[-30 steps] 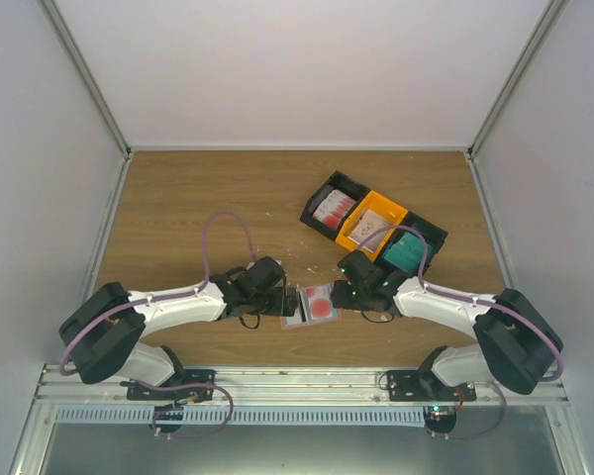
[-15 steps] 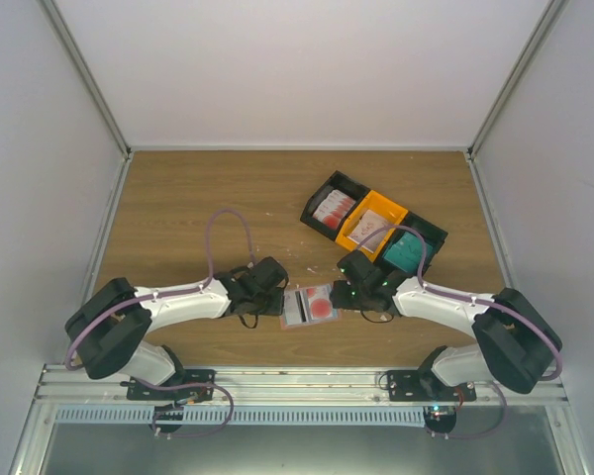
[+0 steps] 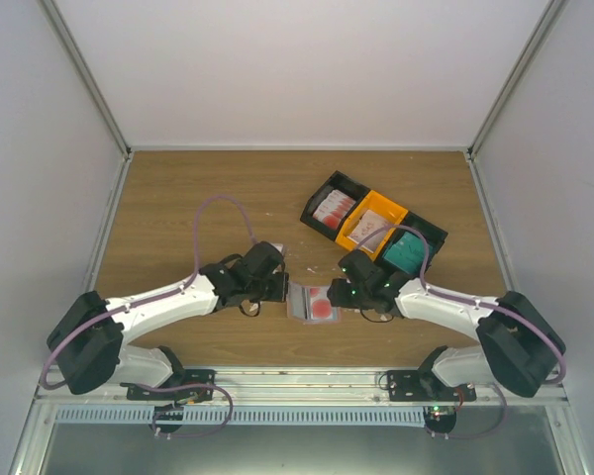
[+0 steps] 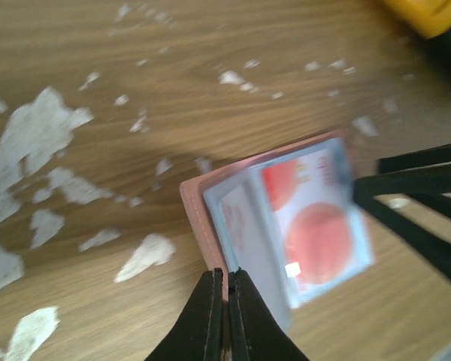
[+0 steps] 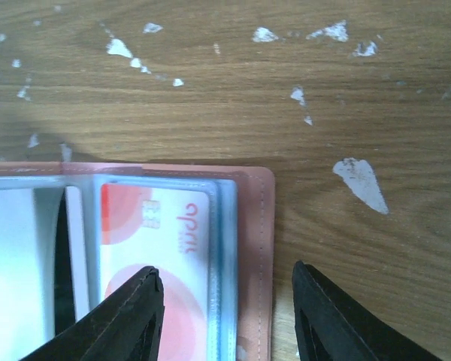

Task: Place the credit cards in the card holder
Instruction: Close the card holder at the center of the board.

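Wood table [image 3: 178,198], top flecked white. Bin row [image 3: 314,203] sits just behind the holder, to the right, w/ more credit cards [image 3: 333,209] in it, close to the work. Card holder [image 3: 315,302] lies open near the front edge, betw. both arms, pale sleeves up. Red-and-white card [image 5: 158,226] is already in a clear sleeve on the holder's right half.

Left gripper [image 4: 227,293]: fingers pressed together, looks pinched on the holder's near sleeve edge. Right gripper [image 5: 225,274]: jaws spread wide, holding nothing, straddling the holder's right side.

Prob. step: folding the holder's left flap over. To do it well, I'd say keep the left pinch firm and bring the flap over to the right, low force, and have the right steady the holder so it can't slide. Can't tell if the card is fully home.
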Robot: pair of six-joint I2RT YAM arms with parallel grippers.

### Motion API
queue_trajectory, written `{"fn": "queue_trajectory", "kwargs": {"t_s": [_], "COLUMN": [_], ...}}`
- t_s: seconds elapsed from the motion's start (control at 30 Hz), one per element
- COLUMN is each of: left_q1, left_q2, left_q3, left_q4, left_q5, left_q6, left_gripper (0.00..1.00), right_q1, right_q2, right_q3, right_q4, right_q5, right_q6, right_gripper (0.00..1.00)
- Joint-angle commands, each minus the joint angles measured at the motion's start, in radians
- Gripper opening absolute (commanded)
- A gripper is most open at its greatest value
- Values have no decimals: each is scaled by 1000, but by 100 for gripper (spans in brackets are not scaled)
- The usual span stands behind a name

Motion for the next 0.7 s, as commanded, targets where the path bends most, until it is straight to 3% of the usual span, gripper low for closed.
{"fn": "queue_trajectory", "kwargs": {"t_s": [0.0,0.37,0.5,0.67], "left_q1": [15,17,14,6], "left_q2": [-40,114,188,300], "left_q3": [45,104,80,90], "left_q4": [105,313,482,621], "left_q5": [161,445,539,592], "left_q6": [66,48,-2,-25], "left_gripper": [0,2,3,16], "right_q1": [9,9,9,10], "right_q2": [-77,-214,-321,-432], "right_q3": [-45,-162,-196,-228], "right_q4": [64,64,22,-1], "right_q5": [5,90,152,195], "right_q6": [38,175,230,259], "right_gripper": [49,59,61,62]}}
